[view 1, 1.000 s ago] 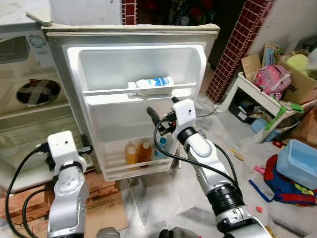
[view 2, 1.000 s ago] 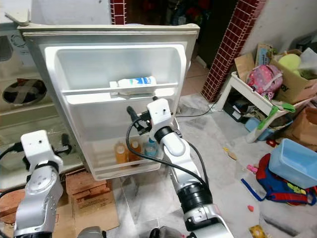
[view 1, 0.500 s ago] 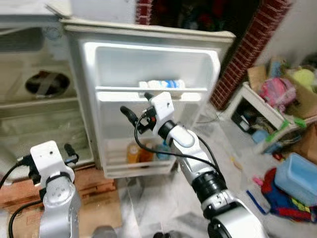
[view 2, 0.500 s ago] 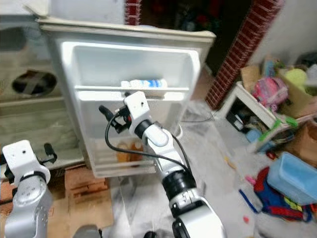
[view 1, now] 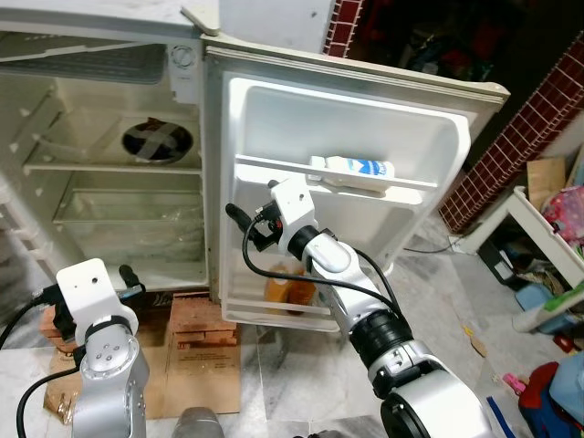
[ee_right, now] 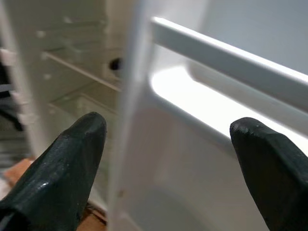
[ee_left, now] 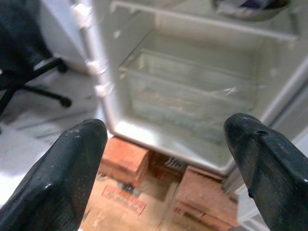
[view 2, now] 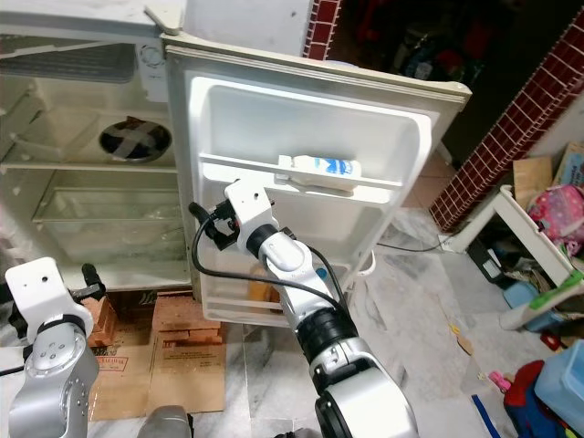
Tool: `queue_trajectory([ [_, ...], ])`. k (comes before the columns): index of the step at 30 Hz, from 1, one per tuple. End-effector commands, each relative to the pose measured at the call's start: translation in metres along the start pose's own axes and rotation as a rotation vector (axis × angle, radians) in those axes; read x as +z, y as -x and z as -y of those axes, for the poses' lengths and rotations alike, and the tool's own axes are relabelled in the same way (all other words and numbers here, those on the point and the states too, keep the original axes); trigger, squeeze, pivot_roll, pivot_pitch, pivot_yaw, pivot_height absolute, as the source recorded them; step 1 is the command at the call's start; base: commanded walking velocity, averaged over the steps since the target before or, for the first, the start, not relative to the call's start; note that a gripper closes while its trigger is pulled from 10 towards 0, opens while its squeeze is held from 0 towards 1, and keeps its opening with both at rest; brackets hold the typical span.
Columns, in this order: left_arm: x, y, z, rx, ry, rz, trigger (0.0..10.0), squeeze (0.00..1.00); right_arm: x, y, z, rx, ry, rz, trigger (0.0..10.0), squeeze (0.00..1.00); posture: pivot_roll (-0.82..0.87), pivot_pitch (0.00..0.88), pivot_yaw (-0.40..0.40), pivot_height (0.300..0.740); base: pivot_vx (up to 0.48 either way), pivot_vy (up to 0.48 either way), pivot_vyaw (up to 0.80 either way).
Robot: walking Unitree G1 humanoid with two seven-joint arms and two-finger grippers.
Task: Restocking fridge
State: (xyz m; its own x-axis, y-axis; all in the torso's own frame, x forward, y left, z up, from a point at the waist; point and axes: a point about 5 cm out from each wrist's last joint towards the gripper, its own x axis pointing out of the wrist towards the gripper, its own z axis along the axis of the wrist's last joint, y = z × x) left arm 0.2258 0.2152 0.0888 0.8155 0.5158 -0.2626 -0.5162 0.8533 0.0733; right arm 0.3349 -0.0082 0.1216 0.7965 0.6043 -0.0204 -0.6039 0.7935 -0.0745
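Fridge (view 1: 109,182) open, door (view 1: 356,182) swung wide. Milk bottle (view 1: 351,167) lies on door's upper shelf, juice bottles (view 1: 290,290) in bottom door shelf. Right gripper (ee_right: 166,144) fingers apart, near door's hinge-side edge. Left gripper (ee_left: 166,159) spread, low near fridge's lower front.

Cluttered room with a pale marble floor

A red brick pillar (view 1: 538,128) rises at the right; flattened cardboard (view 1: 196,365) and stacked bricks (view 1: 205,319) lie on the marble floor (view 1: 301,383); a white bench (view 1: 547,237) holds clutter.
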Motion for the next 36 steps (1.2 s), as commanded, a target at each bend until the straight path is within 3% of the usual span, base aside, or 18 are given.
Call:
queue_trajectory([
  [1,0.001,0.002,0.007,-0.029,0.003,-0.003,10.0,0.0,0.016,-0.011,-0.007,-0.01,-0.013,0.038,10.0,0.0,0.2,0.0,-0.134,0.74,0.0,0.0,0.0],
  [7,0.001,0.002,0.007,-0.031,0.004,-0.005,10.0,0.0,0.02,-0.013,0.0,-0.072,-0.007,0.056,10.0,0.0,0.2,0.0,-0.13,0.74,0.0,0.0,0.0],
  [9,0.002,0.001,0.008,-0.038,0.005,-0.004,10.0,0.0,0.018,-0.014,0.009,-0.152,-0.036,0.034,10.0,0.0,0.19,0.0,-0.128,0.74,0.0,0.0,0.0],
  [17,0.002,0.001,0.01,-0.048,0.004,-0.007,10.0,0.0,0.01,-0.012,0.023,-0.264,-0.067,-0.028,10.0,0.0,0.19,0.0,-0.124,0.74,0.0,0.0,0.0],
  [24,0.002,0.0,0.012,-0.056,0.004,-0.01,10.0,0.0,0.01,-0.006,0.045,-0.389,-0.011,-0.031,10.0,0.0,0.19,0.0,-0.122,0.74,0.0,0.0,0.0],
  [36,0.002,0.0,0.014,-0.062,0.004,-0.011,10.0,0.0,0.004,0.004,0.067,-0.514,0.048,-0.065,10.0,0.0,0.18,0.0,-0.114,0.74,0.0,0.0,0.0],
])
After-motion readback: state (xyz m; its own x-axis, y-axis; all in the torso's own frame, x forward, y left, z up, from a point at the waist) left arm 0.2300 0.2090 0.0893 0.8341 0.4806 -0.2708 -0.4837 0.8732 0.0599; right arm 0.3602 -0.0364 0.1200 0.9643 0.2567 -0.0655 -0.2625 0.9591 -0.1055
